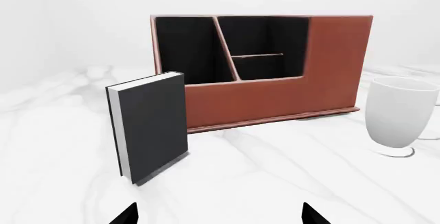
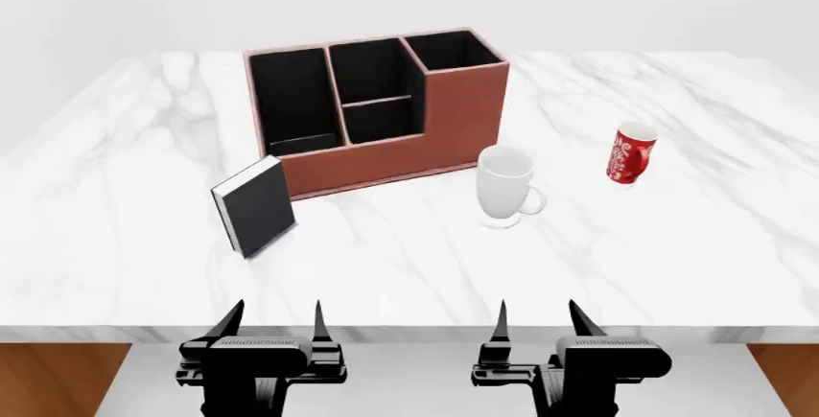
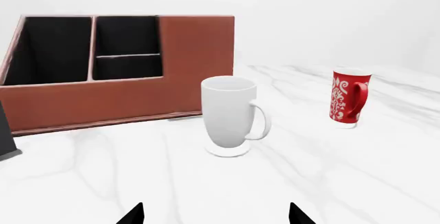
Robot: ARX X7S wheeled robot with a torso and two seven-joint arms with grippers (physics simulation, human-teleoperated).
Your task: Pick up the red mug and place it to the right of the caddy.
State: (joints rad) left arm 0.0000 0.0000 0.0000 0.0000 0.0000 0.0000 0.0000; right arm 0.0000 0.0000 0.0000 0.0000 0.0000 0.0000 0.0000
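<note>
Nearest the head camera, the left gripper (image 2: pixel 274 326) and the right gripper (image 2: pixel 538 323) are being shown at the table's (image 2: pixel 115 244) front edge, each with its two fingers held apart and nothing between them; both are hanging level, short of every object, with the arms behind them cut off by the frame. In each wrist view only the dark fingertips are being seen.

From left to right on the marble: a black book (image 2: pixel 256 206) is being shown upright, just in front of the caddy's (image 2: pixel 461 120) left end. The caddy's rear compartments are being partly hidden by its own walls. A white mug (image 2: pixel 505 187) is being shown upright near the caddy's right front corner. The red mug (image 2: pixel 630 154) is being shown upright further right, apart from the white mug and untouched; its handle is hard to make out from the head view, though it is visible in the right wrist view (image 3: pixel 349 104).
</note>
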